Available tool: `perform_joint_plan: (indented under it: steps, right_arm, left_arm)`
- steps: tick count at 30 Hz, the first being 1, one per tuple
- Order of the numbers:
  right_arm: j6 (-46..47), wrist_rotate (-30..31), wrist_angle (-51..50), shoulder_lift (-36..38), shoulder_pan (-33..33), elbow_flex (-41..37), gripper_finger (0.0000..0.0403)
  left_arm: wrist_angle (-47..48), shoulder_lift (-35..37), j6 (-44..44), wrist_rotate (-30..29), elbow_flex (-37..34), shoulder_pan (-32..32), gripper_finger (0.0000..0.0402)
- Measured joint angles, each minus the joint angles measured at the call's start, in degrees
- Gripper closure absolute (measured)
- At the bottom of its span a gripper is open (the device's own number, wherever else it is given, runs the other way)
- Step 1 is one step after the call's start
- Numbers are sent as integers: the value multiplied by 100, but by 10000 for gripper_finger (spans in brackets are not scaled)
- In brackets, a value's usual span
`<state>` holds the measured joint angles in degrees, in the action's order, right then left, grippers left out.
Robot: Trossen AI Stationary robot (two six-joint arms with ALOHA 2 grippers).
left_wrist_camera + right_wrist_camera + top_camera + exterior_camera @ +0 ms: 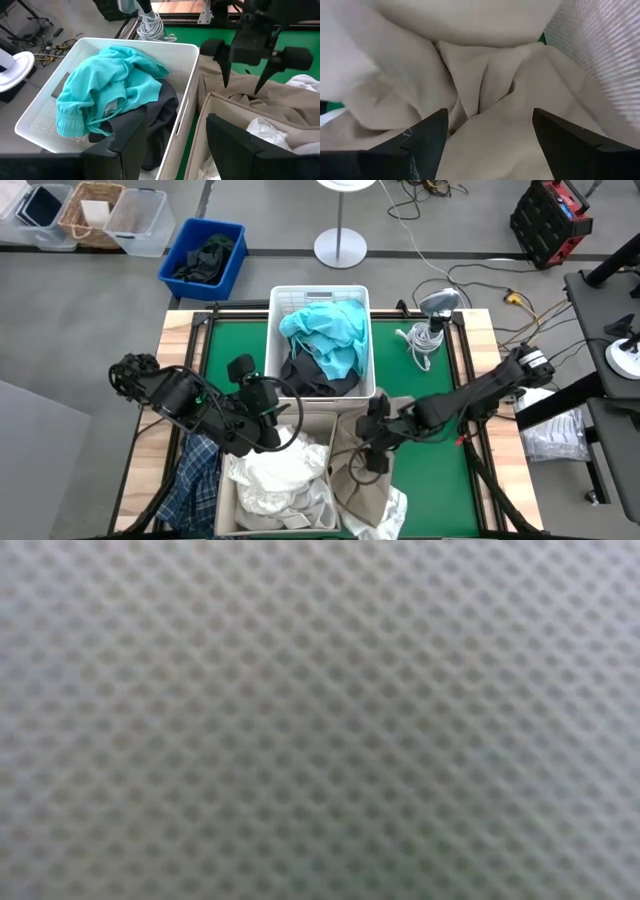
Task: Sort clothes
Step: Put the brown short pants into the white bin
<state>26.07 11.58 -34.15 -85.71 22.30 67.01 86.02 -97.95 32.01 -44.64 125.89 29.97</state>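
Writing: none readable.
Low view: filled by white mesh (pressed against the lens).
Right gripper: fingers spread wide just over beige cloth, holding nothing.
Left gripper: apart, empty, beside white basket with teal garment on grey one.
Whites: in beige bin.
Plaid shirt: table's left edge.

Even, bright light; low view blurred mesh.

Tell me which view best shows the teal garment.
Left wrist view: the teal garment fills the white basket, draped over a dark one. The high view shows it whole but smaller. The low and right wrist views miss it.
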Motion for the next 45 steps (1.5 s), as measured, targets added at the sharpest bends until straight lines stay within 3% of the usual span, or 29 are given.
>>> perform_joint_plan:
  steps: [10,14,19,25,31,39,45]
  right_arm:
    - [694,48,1358,0,-96,-1153,156]
    - [712,165,1404,0,-124,-1372,227]
    - [658,202,1400,0,-124,-1485,369]
    - [628,206,1304,69,-90,-1392,389]
    - [265,388,711,388,65,-710,391]
    - [-653,921,-1183,784,464,1184,392]
    - [-1850,1244,-1507,1019,673,2376,393]
  left_arm:
    - [-383,-9,-372,-145,-86,-1,216]
    - [-627,-10,-619,-153,-87,-1,216]
    - [-747,-10,-756,-266,-87,-4,216]
    - [-753,-9,-758,-585,-87,-6,216]
    - [-787,-9,-885,-578,-87,-6,216]
    - [-1327,86,-1676,-370,-92,-1,216]
    - [-2189,297,-2573,487,-94,-8,216]
